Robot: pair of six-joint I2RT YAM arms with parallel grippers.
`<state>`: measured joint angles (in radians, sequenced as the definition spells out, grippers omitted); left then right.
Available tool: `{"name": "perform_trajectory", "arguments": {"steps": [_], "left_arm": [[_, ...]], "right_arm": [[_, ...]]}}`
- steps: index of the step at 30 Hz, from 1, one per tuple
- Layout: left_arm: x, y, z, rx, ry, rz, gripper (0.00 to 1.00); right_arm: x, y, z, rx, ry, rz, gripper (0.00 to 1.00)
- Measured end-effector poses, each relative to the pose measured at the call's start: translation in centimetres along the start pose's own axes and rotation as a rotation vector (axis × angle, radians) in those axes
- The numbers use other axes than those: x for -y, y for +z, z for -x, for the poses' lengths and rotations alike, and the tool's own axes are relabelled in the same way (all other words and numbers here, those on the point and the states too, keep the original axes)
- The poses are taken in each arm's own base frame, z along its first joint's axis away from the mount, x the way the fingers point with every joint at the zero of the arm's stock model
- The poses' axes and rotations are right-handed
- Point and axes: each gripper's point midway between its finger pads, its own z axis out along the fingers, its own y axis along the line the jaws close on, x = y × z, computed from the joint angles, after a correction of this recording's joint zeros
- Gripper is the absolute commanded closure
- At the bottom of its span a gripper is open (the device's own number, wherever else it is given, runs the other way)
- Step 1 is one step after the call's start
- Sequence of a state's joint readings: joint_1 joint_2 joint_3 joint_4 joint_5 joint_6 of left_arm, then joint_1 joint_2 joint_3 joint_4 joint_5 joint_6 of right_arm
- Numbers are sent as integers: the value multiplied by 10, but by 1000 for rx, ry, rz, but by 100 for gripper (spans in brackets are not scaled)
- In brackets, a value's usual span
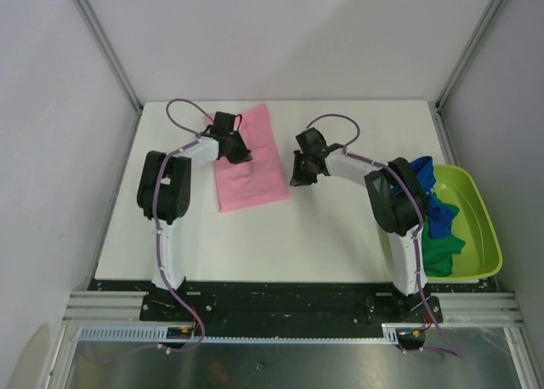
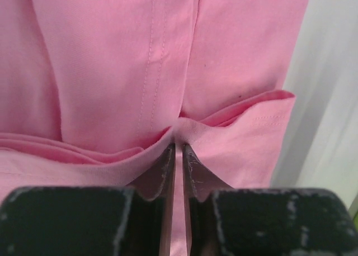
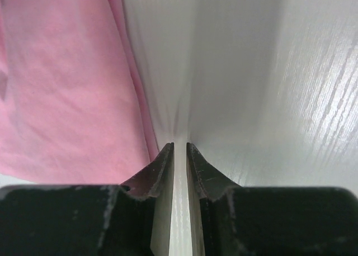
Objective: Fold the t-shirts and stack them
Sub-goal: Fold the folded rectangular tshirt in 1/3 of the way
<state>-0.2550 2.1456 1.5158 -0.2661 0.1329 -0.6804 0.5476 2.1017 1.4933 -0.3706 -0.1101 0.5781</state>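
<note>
You will find the pink t-shirt (image 1: 251, 164) lying flat on the white table (image 1: 340, 236), folded into a long rectangle that sits a little slanted. All places below are given from this shirt. The left gripper (image 1: 231, 147) stands over its middle. In the left wrist view its two fingers (image 2: 168, 166) are pressed almost together, and a small ridge of pink fabric is drawn up between their tips, so this gripper is clamped on the shirt. In that view a double line of stitching runs away from the fingers along the cloth, and a folded hem with a layer under it shows to the right of them. The right gripper (image 1: 302, 175) is just beside the right long edge of the shirt, low over the bare table. In the right wrist view only a thin slit stays between its fingers (image 3: 198, 172), and through this slit you see white table. It holds nothing, and the pink edge lies just to the left of the fingertips. Well to the right of the shirt, past the right arm, a lime-green tub (image 1: 474, 204) holds the blue t-shirt (image 1: 440, 215) and the green t-shirt (image 1: 442, 251), both crumpled. The blue one is the farther of the two, and the arm partly hides it.
</note>
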Motion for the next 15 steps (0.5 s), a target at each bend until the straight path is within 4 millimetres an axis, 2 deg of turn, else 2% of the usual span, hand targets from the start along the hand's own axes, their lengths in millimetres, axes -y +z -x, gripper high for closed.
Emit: {"name": "perform_trajectory", "arguments": {"steps": [3,11,15], "left_arm": [[-2,-1,6,13,-2,5,83],[-7,-7,15,34,4,5,76],[-17,-41,6,63,-6,29,76]], "right_arm": [[-2,-6,0,12,-18,-6,81],[-25,-26,5,62,-72,22,80],[-34,-27,-1,57,-94,33,80]]}}
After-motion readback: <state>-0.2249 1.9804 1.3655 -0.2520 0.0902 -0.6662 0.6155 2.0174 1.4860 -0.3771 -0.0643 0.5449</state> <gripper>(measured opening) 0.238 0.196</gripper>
